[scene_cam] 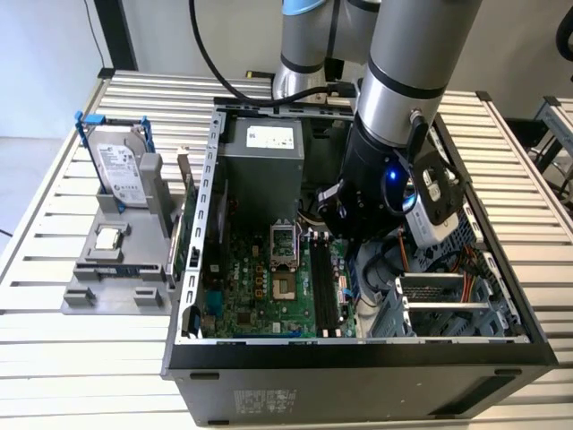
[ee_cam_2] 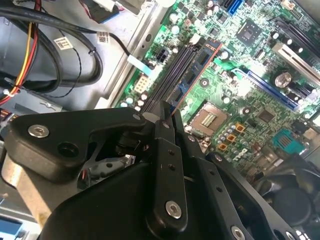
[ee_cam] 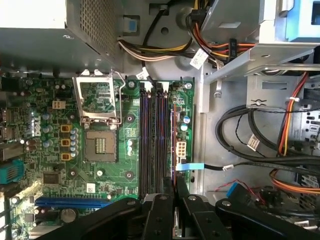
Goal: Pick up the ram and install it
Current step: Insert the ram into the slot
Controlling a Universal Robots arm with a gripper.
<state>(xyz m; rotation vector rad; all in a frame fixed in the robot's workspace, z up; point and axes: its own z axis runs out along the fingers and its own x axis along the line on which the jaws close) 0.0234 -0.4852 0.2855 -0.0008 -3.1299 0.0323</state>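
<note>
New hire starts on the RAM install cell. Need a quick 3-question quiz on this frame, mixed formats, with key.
1. True or false: the claw hangs outside the computer case.
2. What is the claw shut on? A) a cable B) the ram C) a screw
3. Fill in: the hard drive stands in a grey fixture to the exterior view's ____ of the case.
Key: 1 false, it is inside the case, over the motherboard. 2 B. 3 left.
</note>
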